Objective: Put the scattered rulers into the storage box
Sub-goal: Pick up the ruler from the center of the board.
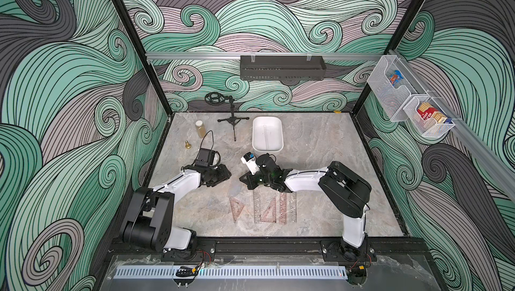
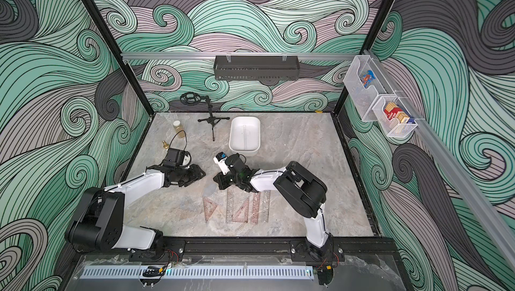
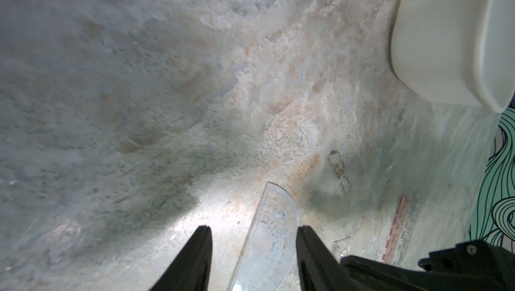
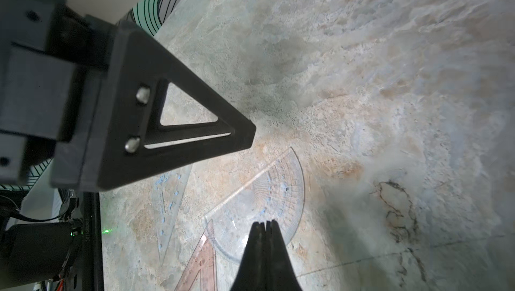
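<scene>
Rulers (image 1: 282,208) lie flat on the marbled bench (image 1: 320,142), long axes front-to-back, well apart from the storage box (image 1: 267,133). Left fingers (image 3: 199,250) gape astride the clear protractor (image 3: 276,220); right fingers (image 4: 274,250) are pressed together over it. Wave-patterned walls (image 1: 250,11) surround.

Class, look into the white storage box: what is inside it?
The storage box shows only a bare white floor with one faint lengthwise line; whether that is an object or a seam cannot be told. Its inside is uncovered.
</scene>
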Robot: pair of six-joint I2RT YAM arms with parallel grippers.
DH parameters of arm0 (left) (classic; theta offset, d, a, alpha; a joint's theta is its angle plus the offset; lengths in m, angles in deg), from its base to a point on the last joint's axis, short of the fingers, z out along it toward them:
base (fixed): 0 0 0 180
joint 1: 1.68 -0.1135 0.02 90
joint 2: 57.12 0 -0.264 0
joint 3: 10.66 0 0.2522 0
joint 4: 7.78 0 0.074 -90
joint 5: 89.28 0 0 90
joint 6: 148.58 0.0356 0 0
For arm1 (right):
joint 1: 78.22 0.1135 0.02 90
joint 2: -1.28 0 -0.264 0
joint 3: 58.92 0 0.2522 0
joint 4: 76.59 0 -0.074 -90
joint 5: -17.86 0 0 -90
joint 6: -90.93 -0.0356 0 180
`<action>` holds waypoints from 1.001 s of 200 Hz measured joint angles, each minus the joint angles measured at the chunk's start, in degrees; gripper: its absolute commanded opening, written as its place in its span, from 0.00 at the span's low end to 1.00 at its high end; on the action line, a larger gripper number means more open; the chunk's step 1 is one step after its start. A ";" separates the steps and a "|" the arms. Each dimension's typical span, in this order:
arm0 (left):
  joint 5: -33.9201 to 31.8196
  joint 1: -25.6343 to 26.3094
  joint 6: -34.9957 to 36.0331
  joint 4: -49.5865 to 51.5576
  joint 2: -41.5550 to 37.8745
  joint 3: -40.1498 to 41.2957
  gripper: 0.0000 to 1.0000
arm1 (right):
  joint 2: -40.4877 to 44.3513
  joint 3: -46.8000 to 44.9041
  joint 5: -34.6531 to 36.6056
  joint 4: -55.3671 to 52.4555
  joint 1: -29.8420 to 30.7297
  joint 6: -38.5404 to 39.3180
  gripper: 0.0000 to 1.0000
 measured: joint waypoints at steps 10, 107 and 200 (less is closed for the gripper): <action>0.11 -0.02 -0.02 0.07 0.81 0.00 0.52 | -0.70 0.26 -0.17 0.02 0.20 0.04 0.00; 4.68 -0.04 -0.31 0.72 2.25 0.72 0.54 | -2.05 0.35 -1.20 -0.17 0.68 0.04 0.00; 7.56 -0.17 -0.55 0.50 2.99 0.72 0.57 | -3.13 -0.35 -1.62 -0.22 1.01 0.04 0.00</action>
